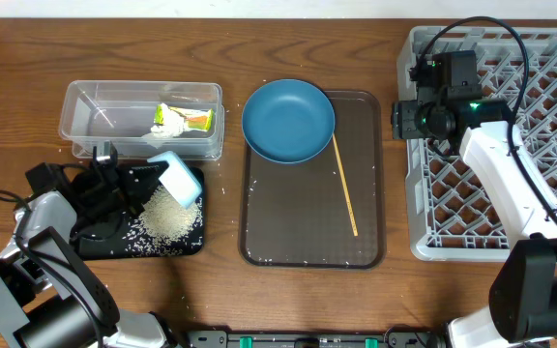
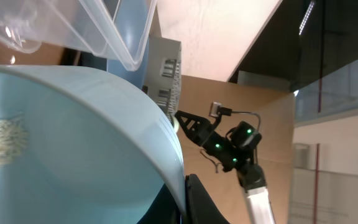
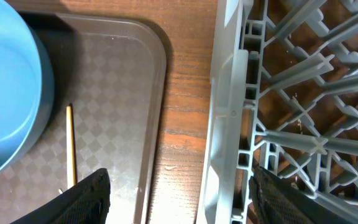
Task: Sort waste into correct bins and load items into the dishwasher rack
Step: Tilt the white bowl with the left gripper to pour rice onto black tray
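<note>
Nearest, on shallow black tray (image 1: 190, 244): heap of white rice grains (image 1: 167, 220). Just above, left fingers (image 1: 143, 180) clamped on tilted mint-green bowl (image 1: 177, 180). Behind: clear tub (image 1: 85, 116) holding snack wrapper (image 1: 193, 118), tissue (image 1: 162, 121). Centre, on brown tray (image 1: 288, 222): wooden stick (image 1: 345, 188), blue bowl (image 1: 288, 120). Right fingers (image 3: 87, 198) spread wide over left edge of dishwasher rack (image 1: 428, 203).

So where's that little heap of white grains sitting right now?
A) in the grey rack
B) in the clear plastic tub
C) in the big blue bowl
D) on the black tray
D: the grains lie spread on the black tray, just below the tilted mint-green bowl, while the clear tub holds only the wrapper and tissue.
</note>
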{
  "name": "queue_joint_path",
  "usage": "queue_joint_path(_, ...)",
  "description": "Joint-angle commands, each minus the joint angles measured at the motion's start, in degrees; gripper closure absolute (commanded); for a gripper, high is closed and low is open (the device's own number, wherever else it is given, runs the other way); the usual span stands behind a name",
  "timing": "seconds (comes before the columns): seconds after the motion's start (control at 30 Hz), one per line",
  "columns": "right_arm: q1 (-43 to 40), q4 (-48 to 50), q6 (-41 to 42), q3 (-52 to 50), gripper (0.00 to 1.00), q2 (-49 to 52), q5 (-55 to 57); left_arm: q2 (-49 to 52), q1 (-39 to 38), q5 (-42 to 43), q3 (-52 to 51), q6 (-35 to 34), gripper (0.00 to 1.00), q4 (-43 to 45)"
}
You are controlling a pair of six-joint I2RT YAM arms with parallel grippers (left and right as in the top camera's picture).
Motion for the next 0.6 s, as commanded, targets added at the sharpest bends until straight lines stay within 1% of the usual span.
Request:
queue_joint_path(0.0, -0.55, -0.11, 0.11, 0.11, 0.29, 0.04, 0.22, 0.33, 0.31, 1.66, -0.33, -0.48, 0.94, -1.73)
queue_joint_path(0.07, -0.55, -0.09, 0.11, 0.11, 0.28, 0.04, 0.22, 0.33, 0.35, -1.16, -0.33, -0.50, 0.94, -0.85)
queue_joint_path(0.1, -0.55, -0.02, 0.11, 0.11, 0.28, 0.04, 0.22, 0.33, 0.46, -5.29, -0.33, -0.72, 0.94, -0.31)
queue_joint_path(0.17, -0.55, -0.02, 0.11, 0.11, 0.28, 0.04, 0.22, 0.33, 0.72, -14.03, -0.33, -4.63, 0.94, -0.76)
queue_joint_path(0.2, -0.55, -0.07, 0.11, 0.11, 0.29, 0.07, 0.22, 0.33, 0.72, -15.39, -0.33, -6.86, 0.94, -1.40)
queue_joint_path(0.23, -0.55, -0.22, 0.11, 0.11, 0.29, 0.07, 0.22, 0.33, 0.72, -12.68, -0.33, -6.62, 0.94, -1.11)
queue_joint_path(0.3, -0.57, -0.48, 0.11, 0.11, 0.29, 0.07, 0.24, 0.33, 0.70, 1.38, -0.33, 1.42, 0.94, 1.25)
queue_joint_path(0.33, -0.57, -0.55, 0.11, 0.11, 0.29, 0.04, 0.24, 0.31, 0.72, 1.16, -0.22, 1.90, 0.94, 1.14)
queue_joint_path(0.4, -0.55, -0.55, 0.11, 0.11, 0.29, 0.04, 0.22, 0.35, 1.22, -2.80, -0.22, 1.51, 0.94, 1.75)
queue_joint_path(0.47, -0.55, -0.57, 0.11, 0.11, 0.29, 0.04, 0.22, 0.35, 1.42, -7.08, -0.22, -1.84, 0.94, 1.16)
queue_joint_path(0.5, -0.55, -0.61, 0.11, 0.11, 0.29, 0.04, 0.22, 0.35, 1.42, -4.92, -0.24, -1.70, 0.94, 0.90)
queue_joint_path(0.57, -0.55, -0.63, 0.11, 0.11, 0.29, 0.04, 0.22, 0.33, 1.31, 1.64, -0.22, 2.86, 0.94, 0.72)
